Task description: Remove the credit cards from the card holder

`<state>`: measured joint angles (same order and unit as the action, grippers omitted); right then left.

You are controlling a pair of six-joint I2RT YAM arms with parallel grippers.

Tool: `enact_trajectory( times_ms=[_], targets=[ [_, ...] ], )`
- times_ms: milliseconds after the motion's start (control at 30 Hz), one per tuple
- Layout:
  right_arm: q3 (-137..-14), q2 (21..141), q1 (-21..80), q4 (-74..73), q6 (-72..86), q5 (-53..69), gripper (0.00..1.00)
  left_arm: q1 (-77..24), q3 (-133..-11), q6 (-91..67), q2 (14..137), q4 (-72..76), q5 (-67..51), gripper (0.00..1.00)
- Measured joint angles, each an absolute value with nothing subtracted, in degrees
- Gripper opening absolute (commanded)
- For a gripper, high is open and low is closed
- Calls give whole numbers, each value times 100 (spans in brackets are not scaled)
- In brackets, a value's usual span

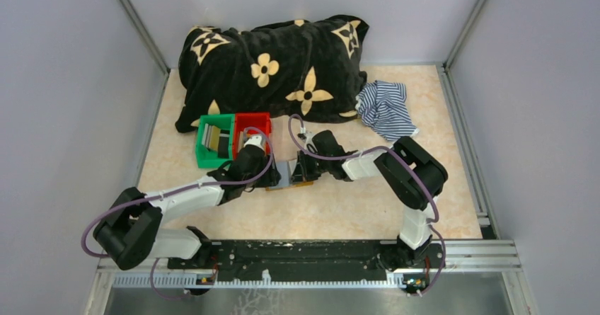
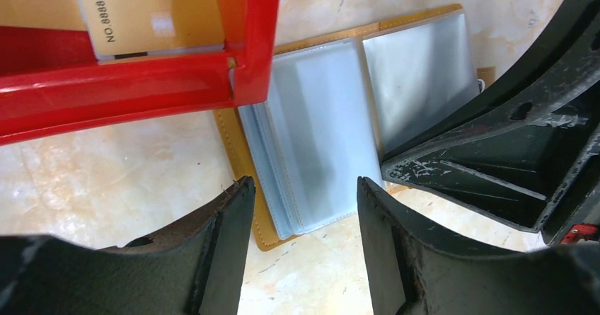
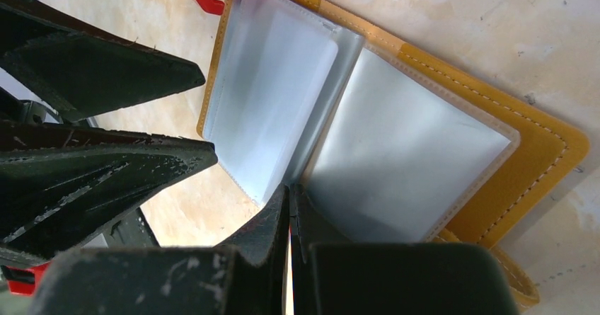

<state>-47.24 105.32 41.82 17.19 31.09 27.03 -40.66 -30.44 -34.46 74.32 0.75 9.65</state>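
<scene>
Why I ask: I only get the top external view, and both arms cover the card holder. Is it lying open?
Observer: Yes. The card holder lies open and flat, clear sleeve pages up. The pages that show look empty.
Operator: Is the right tool holding anything?
Observer: No. The right tool is shut, its tips at the fold between the pages, seemingly pinning them down.
Operator: And the left?
Observer: The left tool is open and empty over the holder's edge, beside the red bin, where a yellowish card lies.
</scene>
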Motion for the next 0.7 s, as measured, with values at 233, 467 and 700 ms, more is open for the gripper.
enact_trajectory(
  times_ms=[233, 467, 700],
  targets=[
    [-4724, 10567, 4171, 1780, 3142, 2749, 0, -4066, -3041, -3448, 7299, 93, 873, 61],
    [-4724, 10569, 4156, 1780, 3162, 2755, 0, -4066, -3055, -3444, 7435, 381, 633, 61],
    [-4724, 10595, 4139, 1806, 3179, 2814, 0, -4066, -3065, -3446, 7607, 412, 576, 62]
  ],
)
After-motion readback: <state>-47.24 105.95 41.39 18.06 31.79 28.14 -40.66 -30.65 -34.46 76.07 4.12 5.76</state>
